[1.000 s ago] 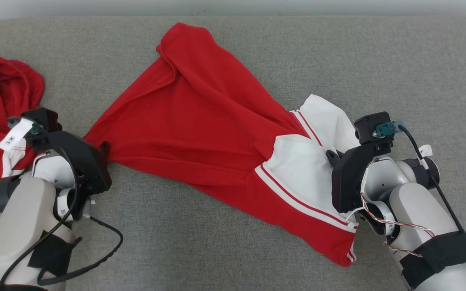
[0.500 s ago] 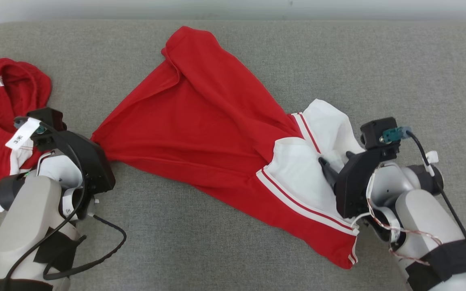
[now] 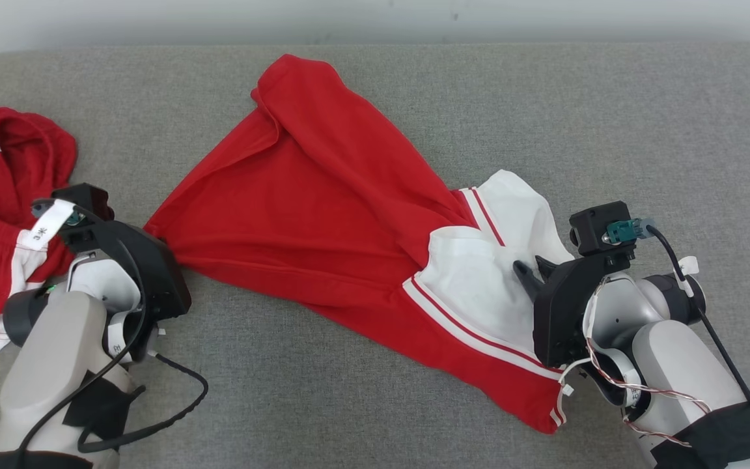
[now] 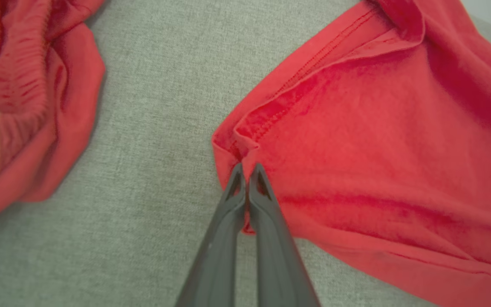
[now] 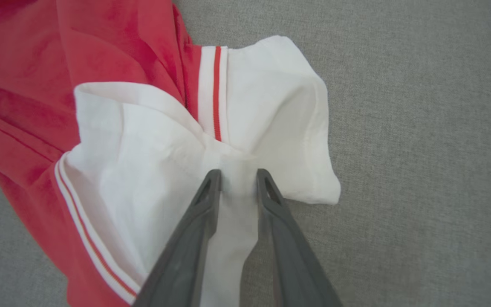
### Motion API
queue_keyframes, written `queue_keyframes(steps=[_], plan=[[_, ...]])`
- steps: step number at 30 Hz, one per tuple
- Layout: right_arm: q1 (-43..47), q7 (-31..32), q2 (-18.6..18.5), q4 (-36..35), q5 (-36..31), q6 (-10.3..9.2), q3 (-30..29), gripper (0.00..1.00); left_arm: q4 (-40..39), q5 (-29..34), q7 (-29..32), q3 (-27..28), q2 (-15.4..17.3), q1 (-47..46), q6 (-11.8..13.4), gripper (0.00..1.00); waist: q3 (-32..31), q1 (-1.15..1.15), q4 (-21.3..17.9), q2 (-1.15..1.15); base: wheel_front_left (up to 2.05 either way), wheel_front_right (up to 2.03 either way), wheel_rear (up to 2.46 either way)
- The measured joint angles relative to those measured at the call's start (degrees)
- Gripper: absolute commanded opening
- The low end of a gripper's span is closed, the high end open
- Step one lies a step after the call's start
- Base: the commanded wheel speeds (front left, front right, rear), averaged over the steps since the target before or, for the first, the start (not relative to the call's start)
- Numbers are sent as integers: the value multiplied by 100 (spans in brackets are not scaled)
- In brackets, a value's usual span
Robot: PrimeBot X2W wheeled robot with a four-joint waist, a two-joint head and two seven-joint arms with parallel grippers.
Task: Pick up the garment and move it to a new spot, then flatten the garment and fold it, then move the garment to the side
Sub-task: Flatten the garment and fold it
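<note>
While the other red garment (image 3: 4,195) lies bunched to the left of the left gripper (image 4: 246,169), apart from it, this claw has its two fingers pressed together on a red corner of the garment (image 3: 323,215). From this claw the garment stretches over the grey cushion (image 3: 609,117) to the right gripper (image 5: 238,175). There the fingers stand narrow, with a fold of the white part (image 5: 271,106) lying between them, not yet pinched. More white cloth spreads just beyond the fingertips, and the striped red edge lies to their left.
</note>
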Motion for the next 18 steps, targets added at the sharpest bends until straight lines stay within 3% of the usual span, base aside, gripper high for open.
queue_keyframes(steps=[2, 3, 4, 5, 11, 18], plan=[[1, 0, 0, -24, -15, -4, -2, 15, 32, 0, -8, -13, -19, 0, -8, 0, -12, 0, -3, 0, 0, 0, 0], [1, 1, -2, -37, -16, -5, -2, 15, 48, 0, -27, -21, -30, -1, -27, 0, -19, 0, -3, 0, 0, 0, 0], [2, 5, -3, -43, -16, -12, -2, 4, 62, 0, -51, -27, -38, -2, -49, 0, -27, 0, -3, 0, 0, 0, 0], [4, 9, -8, -46, -16, -13, -2, 0, 74, 0, -55, -34, -46, -3, -51, 0, -33, 0, -1, 0, 0, 0, 0], [0, -38, -44, -109, -121, -91, -70, 0, 167, -2, -180, -33, -67, -8, -56, 0, -71, 0, 12, 0, 0, 0, 0], [-255, -692, -126, -369, -414, -309, -597, 0, 52, -186, -754, 271, -225, -211, -56, 0, -201, 0, 39, -1, 0, 0, 0]])
